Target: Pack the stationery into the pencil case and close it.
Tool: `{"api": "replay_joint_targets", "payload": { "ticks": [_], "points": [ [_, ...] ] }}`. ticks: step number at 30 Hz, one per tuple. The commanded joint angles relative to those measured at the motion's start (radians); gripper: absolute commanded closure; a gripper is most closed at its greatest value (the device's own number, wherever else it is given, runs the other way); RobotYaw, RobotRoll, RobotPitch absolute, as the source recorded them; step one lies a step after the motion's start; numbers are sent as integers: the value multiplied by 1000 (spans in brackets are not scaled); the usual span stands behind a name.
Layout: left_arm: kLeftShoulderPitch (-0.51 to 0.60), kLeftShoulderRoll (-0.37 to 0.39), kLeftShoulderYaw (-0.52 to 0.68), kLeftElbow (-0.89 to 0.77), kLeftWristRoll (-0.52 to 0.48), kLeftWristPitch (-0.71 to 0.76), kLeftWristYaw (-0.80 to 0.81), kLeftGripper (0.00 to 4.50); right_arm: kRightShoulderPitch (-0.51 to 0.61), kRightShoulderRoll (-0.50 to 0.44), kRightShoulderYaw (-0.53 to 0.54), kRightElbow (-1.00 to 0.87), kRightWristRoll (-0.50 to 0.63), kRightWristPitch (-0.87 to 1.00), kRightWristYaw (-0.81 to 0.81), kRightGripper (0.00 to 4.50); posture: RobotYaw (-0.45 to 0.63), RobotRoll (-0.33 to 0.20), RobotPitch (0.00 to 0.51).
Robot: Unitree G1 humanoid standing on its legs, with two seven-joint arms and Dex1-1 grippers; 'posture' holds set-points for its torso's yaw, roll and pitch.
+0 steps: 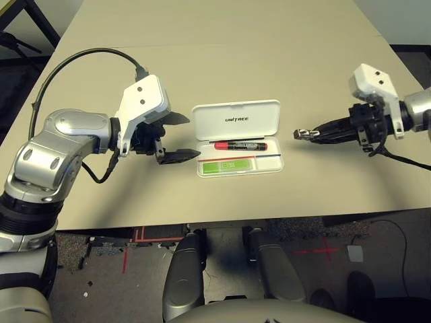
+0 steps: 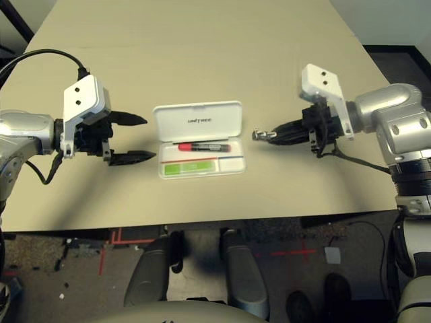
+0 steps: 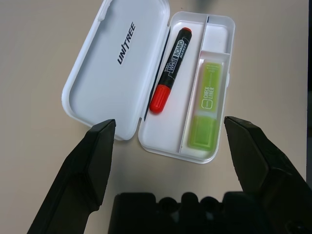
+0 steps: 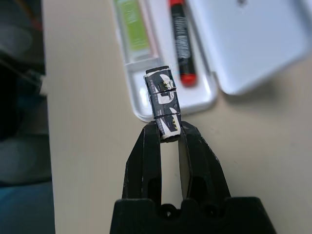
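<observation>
Right gripper (image 4: 169, 134) pinches the metal piece (image 1: 306, 134) just off the case's (image 4: 199, 101) right end, the piece poking out toward the open tray, and though the wide-open left gripper (image 3: 168, 141) is nearer, it's surely a short carry leftward!

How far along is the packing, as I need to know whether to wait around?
The marker and green highlighter already lie in the case. The right gripper holds the small black-and-silver item beside the case. Left: putting that in, then closing the lid, which stands open.
</observation>
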Motion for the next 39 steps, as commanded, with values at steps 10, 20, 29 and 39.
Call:
{"api": "replay_joint_targets", "payload": {
  "ticks": [10, 20, 29, 39],
  "points": [
    [17, -9, -4, -2, 4, -9, 22, 0, -5, 132, 116, 7, -97, -73, -27, 4249, 47, 0, 196],
    [24, 1, 2, -8, 0, 7, 28, 0, 11, 148, 115, 63, -132, -141, -31, 4249, 55, 0, 196],
    [4, -1, -14, 45, 32, -25, 30, 0, 22, 152, 102, 78, -113, -140, -12, 2162, 42, 0, 192],
    [-89, -38, -16, 234, 14, 34, -1, 0, 14, 145, 26, 138, -16, -129, 44, 47, 35, 0, 197]
  ]
}}
